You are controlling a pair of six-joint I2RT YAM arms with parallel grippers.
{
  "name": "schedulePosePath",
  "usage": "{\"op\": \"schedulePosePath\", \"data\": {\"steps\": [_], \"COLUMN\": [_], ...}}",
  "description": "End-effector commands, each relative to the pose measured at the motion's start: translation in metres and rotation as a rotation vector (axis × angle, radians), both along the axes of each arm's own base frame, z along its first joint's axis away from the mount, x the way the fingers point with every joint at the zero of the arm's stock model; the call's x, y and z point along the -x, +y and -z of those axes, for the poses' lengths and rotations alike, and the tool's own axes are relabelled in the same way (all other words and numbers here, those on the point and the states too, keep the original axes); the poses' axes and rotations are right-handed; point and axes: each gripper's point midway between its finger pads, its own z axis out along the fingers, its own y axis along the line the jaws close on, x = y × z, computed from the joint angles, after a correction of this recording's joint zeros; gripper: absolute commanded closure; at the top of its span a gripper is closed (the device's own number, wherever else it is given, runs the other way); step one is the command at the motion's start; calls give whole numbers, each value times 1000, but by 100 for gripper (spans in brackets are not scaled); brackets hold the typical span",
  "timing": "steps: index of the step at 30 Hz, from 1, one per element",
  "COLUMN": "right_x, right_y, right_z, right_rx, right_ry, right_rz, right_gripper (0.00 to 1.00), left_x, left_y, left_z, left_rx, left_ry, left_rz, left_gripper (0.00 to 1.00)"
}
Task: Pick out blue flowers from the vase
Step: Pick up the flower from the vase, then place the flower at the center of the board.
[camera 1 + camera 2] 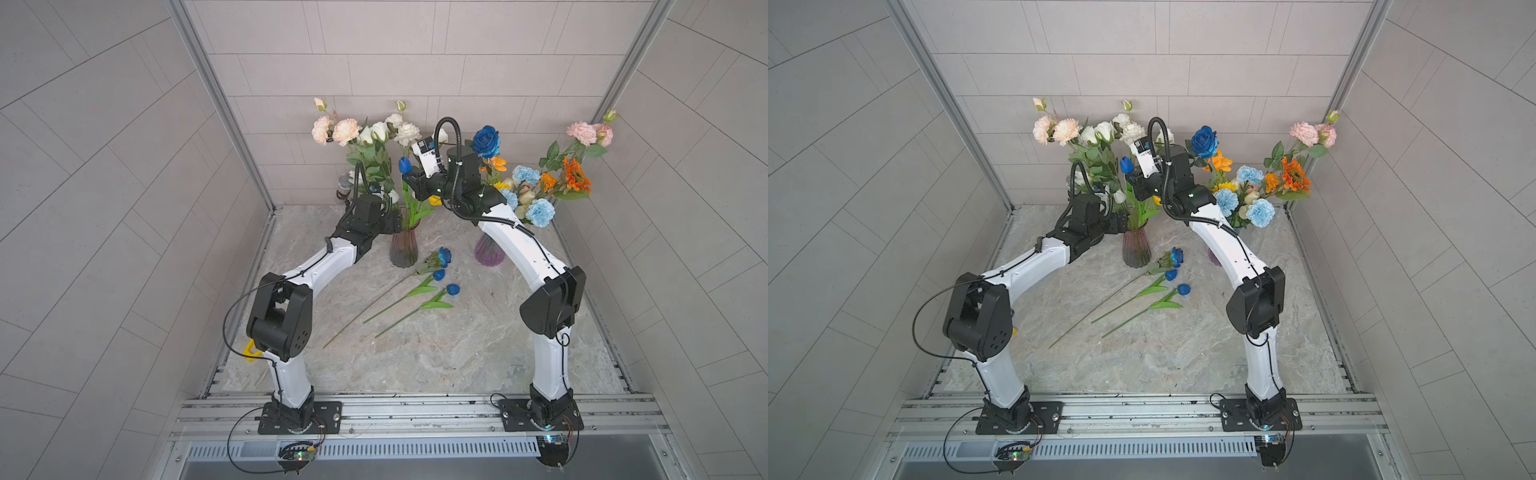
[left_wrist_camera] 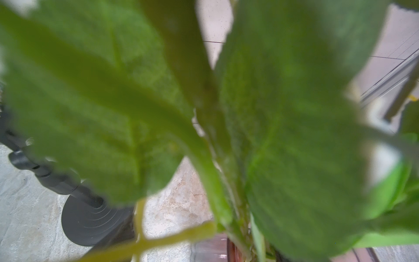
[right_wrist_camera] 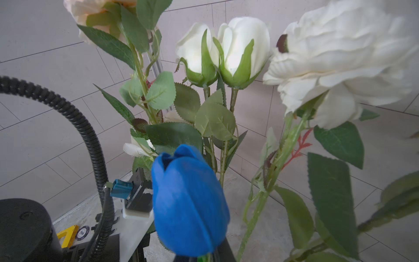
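Above the pink vase (image 1: 403, 249) in a top view, the blue tulip (image 1: 405, 165) stands near-upright, bloom skyward, stem dropping past the right gripper (image 1: 411, 180). Left wrist view: only blurred leaves (image 2: 294, 136), so the state of the left gripper (image 1: 390, 226) fingers cannot be told. Right wrist view: fingers flank the stem, clench uncertain; a loose hold would likely drop it.

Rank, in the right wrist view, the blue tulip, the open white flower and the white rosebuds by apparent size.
1. open white flower
2. blue tulip
3. two white rosebuds, alike
The tulip is nearest the camera, so real sizes are unsure.
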Motion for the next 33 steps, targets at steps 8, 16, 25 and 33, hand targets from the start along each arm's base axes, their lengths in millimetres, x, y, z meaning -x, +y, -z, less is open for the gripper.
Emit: {"op": "schedulePosePath", "data": {"steps": [8,16,25,33], "right_x": [32,76,128,158], "right_y": [-16,-42,-76,-101], "right_z": [-90,-161,-191,-159], "right_rx": [-55,-116,-192,-321], "right_ry": [-192,-323,-360,-249], "right_rz": [14,60,127,185], "right_gripper": [87,88,88,88], "left_x": [5,7,11,26], "left_y": [8,9,11,14], "left_z": [-17,-39,-65,-98], "left_rx": [-7,-7,4,12], "left_ry": [-16,-54,-99,-150], "left_rz": [-19,-15,-14,7], "left_gripper": [6,7,6,6]}}
